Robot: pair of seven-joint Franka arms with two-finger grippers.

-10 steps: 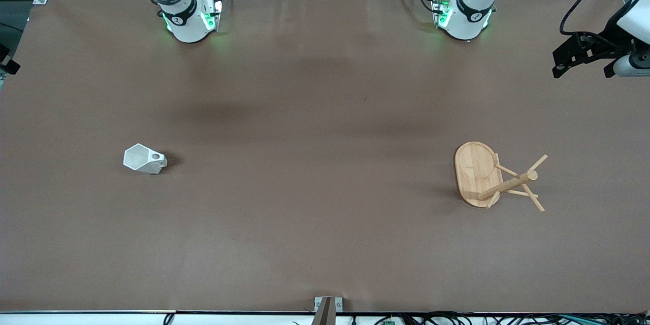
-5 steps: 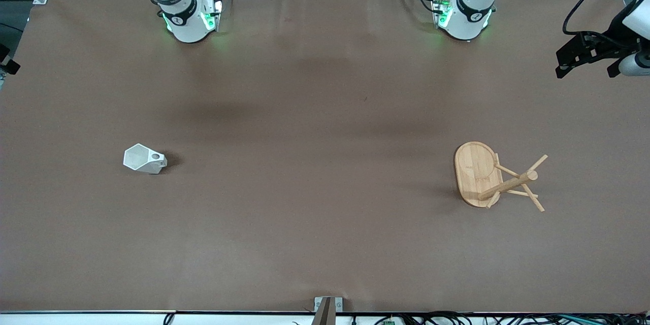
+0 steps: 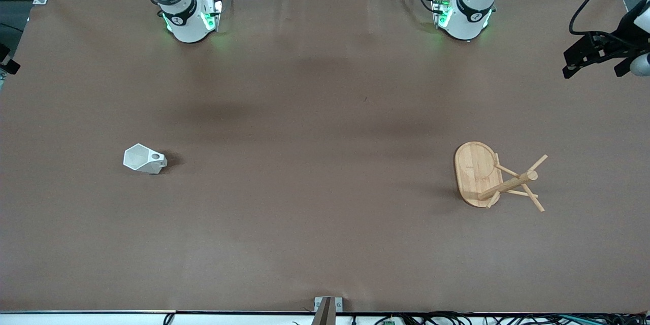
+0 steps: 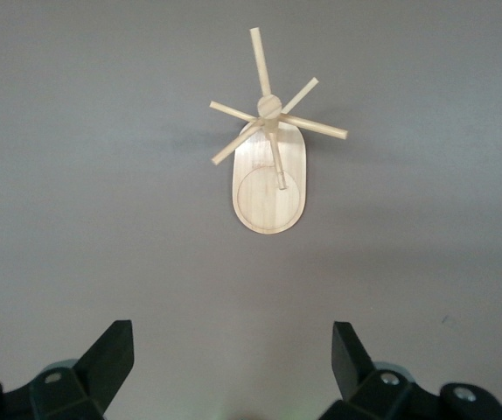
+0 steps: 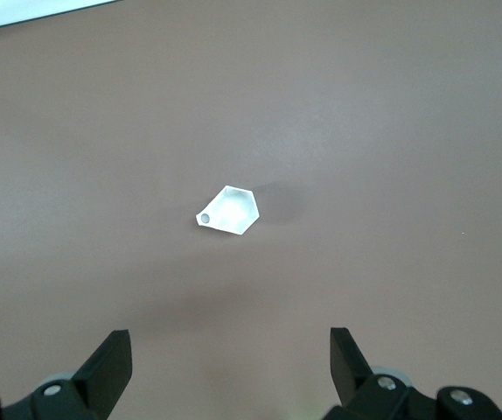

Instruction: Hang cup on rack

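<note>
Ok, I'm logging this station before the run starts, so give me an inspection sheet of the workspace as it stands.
Surface: brown table cover, a few faint dark patches.
Cup: white faceted cup on the table toward the right arm's end, apart from the rack.
Rack: bamboo rack toward the left arm's end, no cup on its pegs.
Clutter: nothing seen.
Left gripper: open, empty, high over the table with the rack in its wrist view.
Right gripper: open, empty, high over the table with the cup in its wrist view.
Cables: black leads at both arm bases; more along the table's near edge.
Surroundings: grey floor, aluminium frame posts at the corners.
</note>
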